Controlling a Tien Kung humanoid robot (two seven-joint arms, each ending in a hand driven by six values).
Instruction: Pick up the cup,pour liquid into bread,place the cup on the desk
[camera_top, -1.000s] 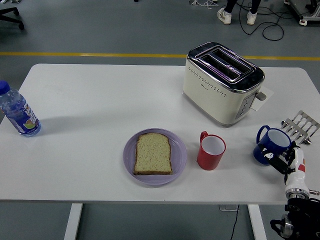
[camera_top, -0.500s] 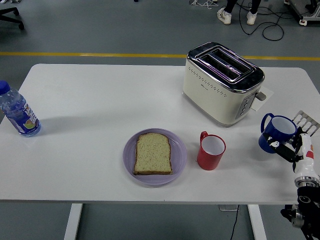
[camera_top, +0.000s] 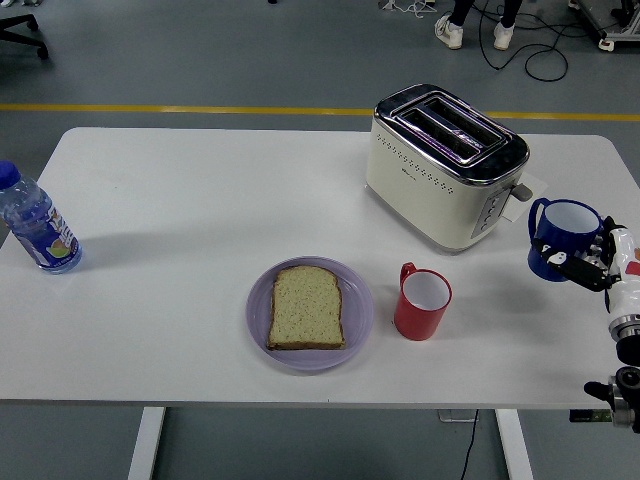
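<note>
A blue cup (camera_top: 560, 236) with a white inside hangs above the table's right end, upright, its handle toward the toaster. My right hand (camera_top: 588, 262) is shut on it from the right side. A slice of bread (camera_top: 307, 307) lies on a lilac plate (camera_top: 358, 322) at the table's front middle. To the right of the plate stands a red cup (camera_top: 421, 301). My left arm does not show.
A cream toaster (camera_top: 445, 165) stands at the back right, close to the left of the blue cup. A water bottle (camera_top: 34, 225) stands at the table's far left edge. A person's feet (camera_top: 475, 30) show on the floor beyond.
My right hand has lifted the blue cup off the table, moving it up and to the right. The metal rack seen beside it earlier is now hidden behind the cup and hand.
</note>
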